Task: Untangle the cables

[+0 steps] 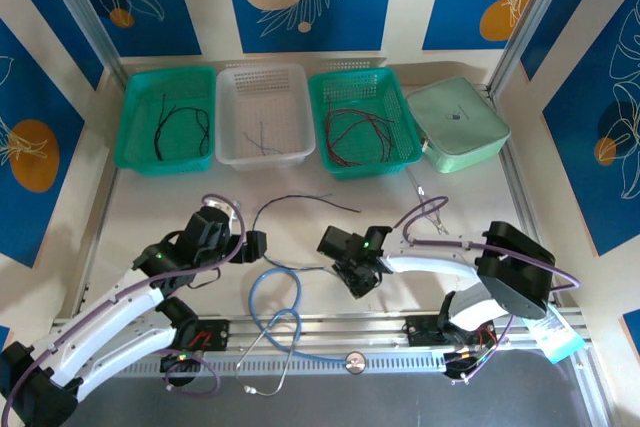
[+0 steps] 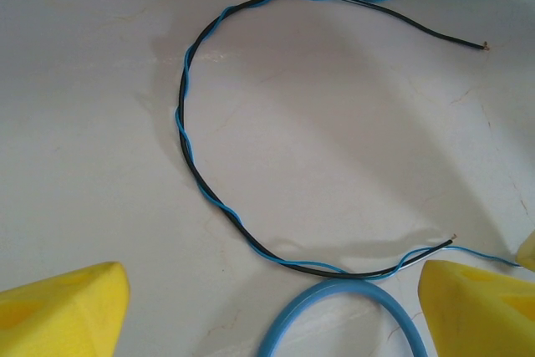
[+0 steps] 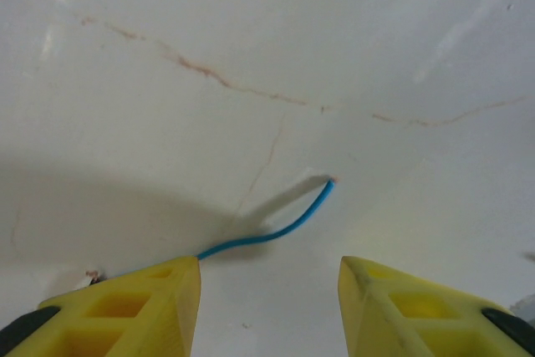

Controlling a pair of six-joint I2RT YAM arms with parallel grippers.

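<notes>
A black and a blue cable (image 2: 185,89) lie twisted together in an open arc on the white table; from above this pair (image 1: 300,197) sits between the two arms. My left gripper (image 2: 267,323) hovers over the arc's left side, open, its yellow fingers (image 2: 63,307) wide apart with nothing between them. My right gripper (image 3: 269,307) is low over the table and open. A loose blue cable end (image 3: 284,227) runs out from beside its left finger (image 3: 142,307), not pinched. Seen from above, the right gripper (image 1: 343,261) is at that pair's right-hand end, and the left gripper (image 1: 256,245) at the arc's left side.
A thick light-blue tube (image 1: 275,297) loops just in front of the cables, touching them in the left wrist view (image 2: 334,290). At the back stand a green basket (image 1: 165,72) with black wires, a white basket (image 1: 265,69), a green basket (image 1: 360,77) with red and black wires, and a mint case (image 1: 457,122).
</notes>
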